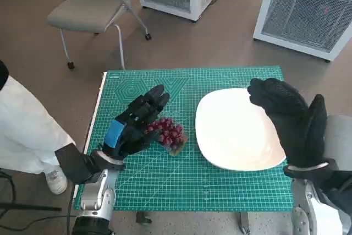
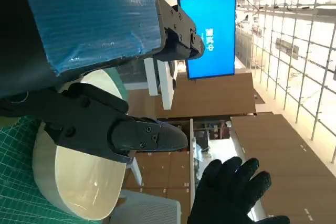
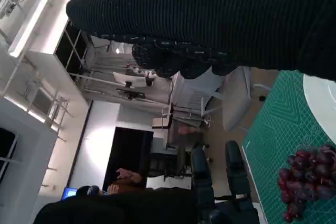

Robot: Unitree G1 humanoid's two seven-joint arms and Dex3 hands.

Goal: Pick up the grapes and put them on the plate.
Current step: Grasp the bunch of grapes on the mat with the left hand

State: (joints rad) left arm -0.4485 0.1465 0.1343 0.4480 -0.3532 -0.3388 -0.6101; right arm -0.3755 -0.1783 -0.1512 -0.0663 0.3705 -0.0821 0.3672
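Blue screen [image 2: 211, 32]: white characters, possibly Chinese, too small to read.

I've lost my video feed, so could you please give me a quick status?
Left hand open beside the grapes, no grip yet. Right hand open over the plate. Grapes on the mat, beside the plate. Nothing between.

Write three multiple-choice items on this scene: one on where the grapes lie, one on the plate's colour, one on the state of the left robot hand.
1. Where do the grapes lie?
A. on the plate
B. on the green mat, beside the plate
C. on the floor

2. What colour is the plate?
A. white
B. red
C. black

3. What is the left robot hand doing?
A. holding the grapes aloft
B. resting on the plate
C. open beside the grapes

Key: 1 B, the bunch sits on the mat, left of the plate. 2 A, the plate is plainly white. 3 C, its fingers are spread and hold nothing.
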